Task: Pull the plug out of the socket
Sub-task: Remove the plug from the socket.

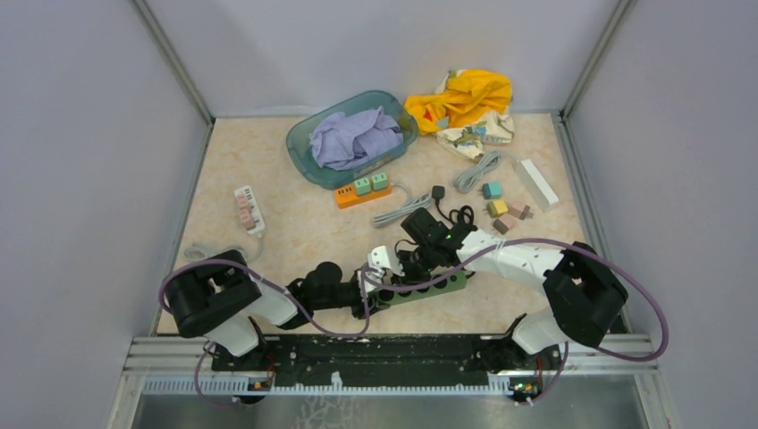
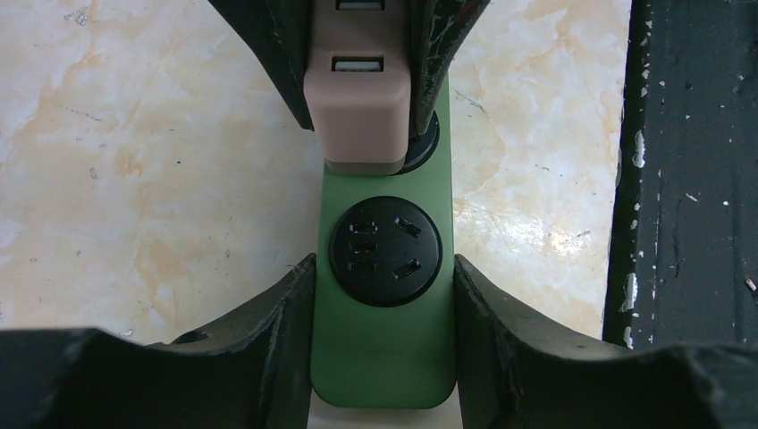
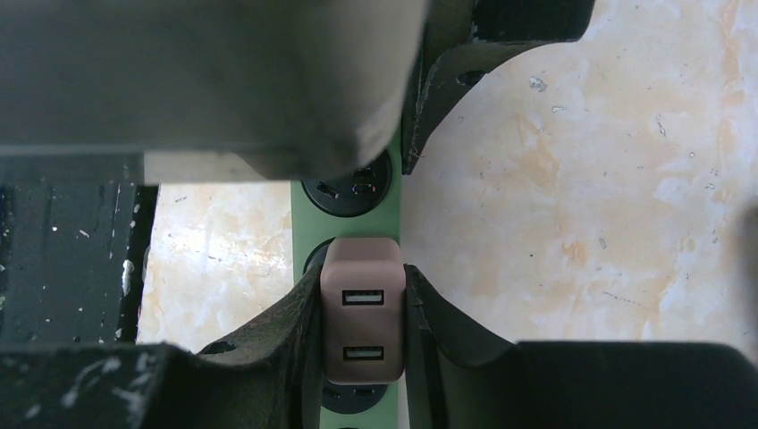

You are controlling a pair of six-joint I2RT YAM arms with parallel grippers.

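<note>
Right claw clenches flat sides of rigid dusty-pink plastic USB plug, likely light but tight-seated; left claw pinches stiff green plastic socket strip.

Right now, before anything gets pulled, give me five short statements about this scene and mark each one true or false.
1. The right pincer clamps the pink USB charger. True.
2. The charger is out of the green power strip. False: it sits plugged into a socket on the strip.
3. The left pincer has a finger against each long side of the strip. True.
4. The socket between the left pincer's fingers holds a plug. False: it is empty.
5. The teal basket holds yellow cloth. False: it holds purple cloth; the yellow cloth lies beside it.
</note>
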